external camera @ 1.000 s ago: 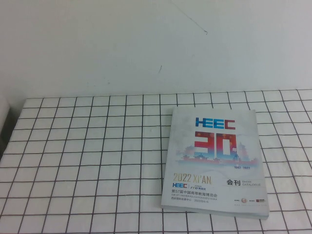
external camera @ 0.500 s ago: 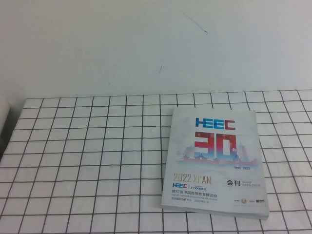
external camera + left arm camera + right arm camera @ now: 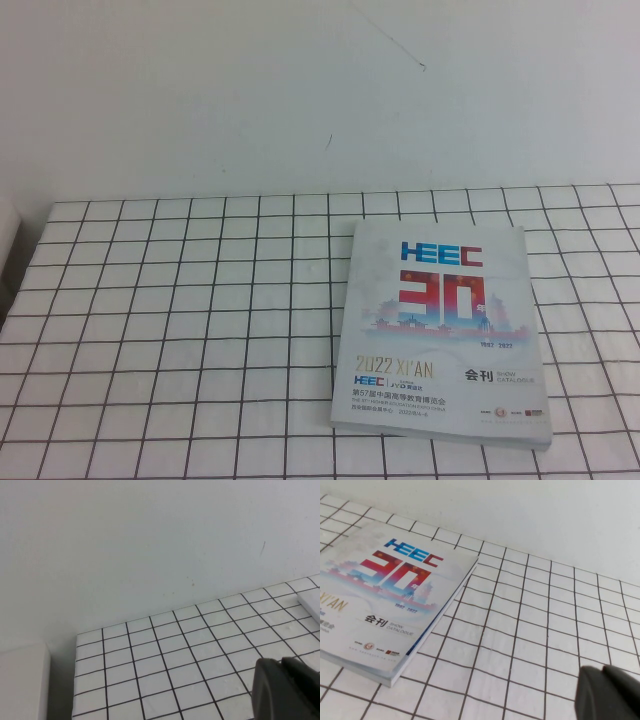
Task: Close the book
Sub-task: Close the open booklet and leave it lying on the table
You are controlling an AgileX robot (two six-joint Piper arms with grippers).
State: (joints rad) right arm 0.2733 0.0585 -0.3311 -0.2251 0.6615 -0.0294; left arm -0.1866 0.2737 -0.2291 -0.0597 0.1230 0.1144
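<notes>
Nothing has moved since a second ago; the book is in the same spot, and no arm shows in the high view. Far on the left a white block (image 3: 5,235) stands just beside the table (image 3: 180,330); the table top is white with black lines that make squares, and a white wall (image 3: 300,90) is behind it. The left gripper (image 3: 286,690) hangs over the left part of the table; only a dark bit of it shows, so I cannot tell if it is spread or pressed together. The book (image 3: 440,335) lies flat on the right half of the table, near the front edge; it is closed, with its cover up. The right gripper (image 3: 607,692) hangs over the table to the right of the book, not touching it; only a dark bit shows here too, so I cannot tell if it is spread or pressed together.
</notes>
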